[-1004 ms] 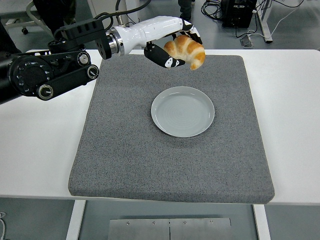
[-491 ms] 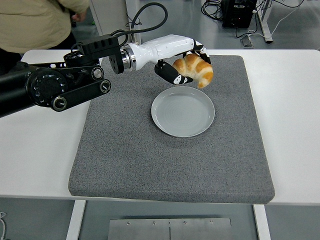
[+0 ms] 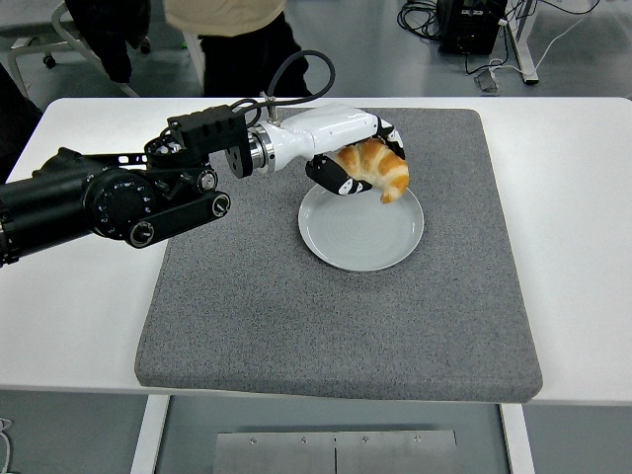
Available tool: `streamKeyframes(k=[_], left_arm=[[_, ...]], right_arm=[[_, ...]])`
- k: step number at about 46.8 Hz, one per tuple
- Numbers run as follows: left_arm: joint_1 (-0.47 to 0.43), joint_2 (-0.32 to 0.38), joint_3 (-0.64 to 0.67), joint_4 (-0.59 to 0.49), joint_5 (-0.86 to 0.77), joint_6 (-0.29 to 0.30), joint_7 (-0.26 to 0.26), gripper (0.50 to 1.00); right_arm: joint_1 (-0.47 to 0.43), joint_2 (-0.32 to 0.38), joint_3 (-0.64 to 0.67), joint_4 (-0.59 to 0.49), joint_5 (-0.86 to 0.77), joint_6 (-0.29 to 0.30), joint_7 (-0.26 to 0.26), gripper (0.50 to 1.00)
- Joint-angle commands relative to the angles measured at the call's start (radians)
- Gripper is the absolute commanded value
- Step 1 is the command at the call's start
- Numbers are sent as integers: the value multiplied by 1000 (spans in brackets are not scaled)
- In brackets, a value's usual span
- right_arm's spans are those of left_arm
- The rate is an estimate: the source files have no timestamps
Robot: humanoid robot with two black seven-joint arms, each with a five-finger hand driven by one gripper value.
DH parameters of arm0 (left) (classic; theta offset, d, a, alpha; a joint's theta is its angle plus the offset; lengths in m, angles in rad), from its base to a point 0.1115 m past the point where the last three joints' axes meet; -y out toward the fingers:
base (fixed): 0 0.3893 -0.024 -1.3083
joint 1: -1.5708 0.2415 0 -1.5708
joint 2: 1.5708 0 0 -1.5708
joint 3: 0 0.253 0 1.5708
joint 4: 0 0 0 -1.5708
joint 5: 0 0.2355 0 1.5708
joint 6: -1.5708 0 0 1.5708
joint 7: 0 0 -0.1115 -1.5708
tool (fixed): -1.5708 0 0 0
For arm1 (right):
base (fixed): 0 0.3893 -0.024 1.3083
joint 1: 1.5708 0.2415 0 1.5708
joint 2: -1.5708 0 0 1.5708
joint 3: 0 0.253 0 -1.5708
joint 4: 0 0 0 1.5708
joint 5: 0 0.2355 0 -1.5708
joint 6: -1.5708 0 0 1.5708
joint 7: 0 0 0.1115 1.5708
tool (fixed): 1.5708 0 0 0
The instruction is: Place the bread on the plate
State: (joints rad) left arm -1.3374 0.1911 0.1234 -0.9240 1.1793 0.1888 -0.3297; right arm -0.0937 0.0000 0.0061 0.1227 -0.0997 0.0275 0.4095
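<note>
A golden croissant (image 3: 378, 167) is held in my left hand (image 3: 357, 158), whose white-shelled fingers with black tips curl around it. The bread hangs above the far rim of a pale grey round plate (image 3: 355, 237), its lower tip still some way above the plate's surface. The plate lies on a dark grey mat (image 3: 336, 296) in the middle of the white table. My left arm (image 3: 118, 197) reaches in from the left edge. My right arm does not show in the head view.
A person in a beige top and dark trousers (image 3: 242, 39) stands beyond the table's far edge. White table surface (image 3: 578, 217) runs along both sides of the mat. Cables and a dark box lie on the floor at the top right.
My left hand has carried the croissant toward me and downward, from over the mat's far edge to above the plate's far rim. The person behind has shifted to the right.
</note>
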Motion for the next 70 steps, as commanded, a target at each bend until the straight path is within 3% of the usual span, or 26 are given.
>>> streamKeyframes(k=[1,41,70], left_arm=[[7,-16,22,25,-1,4,0,500],[67,-67,116,108,-1,81,0,501],[103,-82,134,114,-1,89,-2,510]], right_arm=[[0,0,0,0,0,0,0,1000],[0,0,0,0,0,0,0,1000],[0,0,0,0,0,0,0,1000]])
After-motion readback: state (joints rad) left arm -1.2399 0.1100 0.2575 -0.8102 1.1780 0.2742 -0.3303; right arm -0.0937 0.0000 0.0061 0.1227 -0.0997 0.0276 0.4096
